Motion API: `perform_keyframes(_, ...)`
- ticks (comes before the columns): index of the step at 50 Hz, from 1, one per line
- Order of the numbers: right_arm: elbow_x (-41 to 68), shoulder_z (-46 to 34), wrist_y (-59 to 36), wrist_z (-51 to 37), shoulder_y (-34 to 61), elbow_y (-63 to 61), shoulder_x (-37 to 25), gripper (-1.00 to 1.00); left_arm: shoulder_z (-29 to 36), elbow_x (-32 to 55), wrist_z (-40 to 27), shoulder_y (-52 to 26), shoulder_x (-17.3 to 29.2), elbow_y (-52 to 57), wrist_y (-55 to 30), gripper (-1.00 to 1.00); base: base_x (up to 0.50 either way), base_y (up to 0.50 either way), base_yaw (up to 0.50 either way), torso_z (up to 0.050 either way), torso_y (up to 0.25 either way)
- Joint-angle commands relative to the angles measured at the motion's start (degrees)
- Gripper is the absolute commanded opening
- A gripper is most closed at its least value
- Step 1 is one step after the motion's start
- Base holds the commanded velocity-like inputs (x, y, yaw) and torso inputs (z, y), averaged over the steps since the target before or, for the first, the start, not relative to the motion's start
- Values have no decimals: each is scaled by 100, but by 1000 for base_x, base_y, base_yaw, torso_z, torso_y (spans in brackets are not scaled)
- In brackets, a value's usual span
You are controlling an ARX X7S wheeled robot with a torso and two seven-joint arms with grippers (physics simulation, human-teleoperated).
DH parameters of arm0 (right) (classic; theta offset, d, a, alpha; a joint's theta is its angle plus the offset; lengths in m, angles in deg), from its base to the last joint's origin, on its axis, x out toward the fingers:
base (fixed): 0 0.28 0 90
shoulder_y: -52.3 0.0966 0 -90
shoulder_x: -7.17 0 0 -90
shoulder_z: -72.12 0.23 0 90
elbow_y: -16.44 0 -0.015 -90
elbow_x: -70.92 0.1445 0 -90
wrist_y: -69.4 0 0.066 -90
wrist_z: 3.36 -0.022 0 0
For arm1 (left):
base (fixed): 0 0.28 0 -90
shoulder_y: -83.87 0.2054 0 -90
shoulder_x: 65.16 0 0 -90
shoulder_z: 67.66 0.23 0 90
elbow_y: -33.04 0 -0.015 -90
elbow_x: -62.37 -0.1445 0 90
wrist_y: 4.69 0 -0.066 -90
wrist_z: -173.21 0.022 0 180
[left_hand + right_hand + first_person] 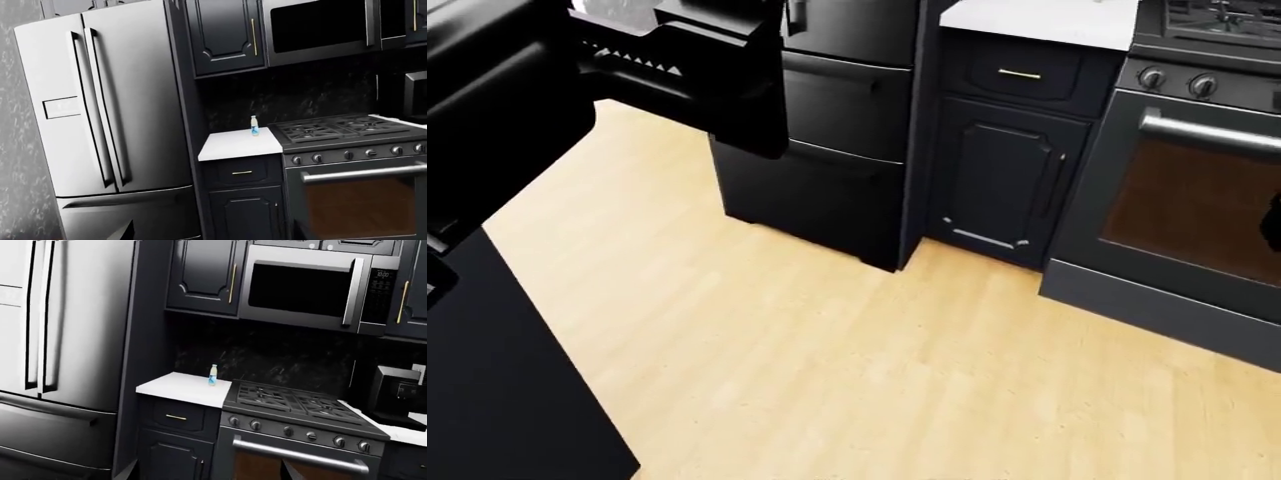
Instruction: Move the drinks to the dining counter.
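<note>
While both arms ride raised, a blue-labelled bottle (254, 125) stands upright on the narrow white desk (233, 147) between fridge (100, 100) and stove (340, 131), well out of reach; whether either hand is clenched, I cannot tell.

A home kitchen is shown — simulator-rendered. A steel French-door fridge (100, 115) is set beside dark panelled cabinets (225, 32) with brass handles, a gas range (297, 407) with oven below, and a microwave (310, 287) mounted above. Light wood flooring (868, 370) is seen. What may be a coffee machine (393, 395) is partly cropped.
</note>
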Motion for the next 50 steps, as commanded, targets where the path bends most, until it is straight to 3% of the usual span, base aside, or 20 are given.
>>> perform_keyframes(1,15,-36,-34,-54,61,9,7,100,-2,-7,14,10,25,14,11,100,-150,-76,-500,0,0)
perform_keyframes(18,93,-215,-189,-95,321,50,63,100,2,-37,45,38,41,15,31,100,-154,-67,-500,0,0)
perform_keyframes(25,62,-709,-485,-283,812,164,502,100,-99,-75,103,241,250,119,106,100,-160,-56,-500,0,0)
perform_keyframes(50,-282,-1248,-644,-332,1218,349,1357,100,-381,12,136,547,832,428,263,100,-163,-40,-500,0,0)
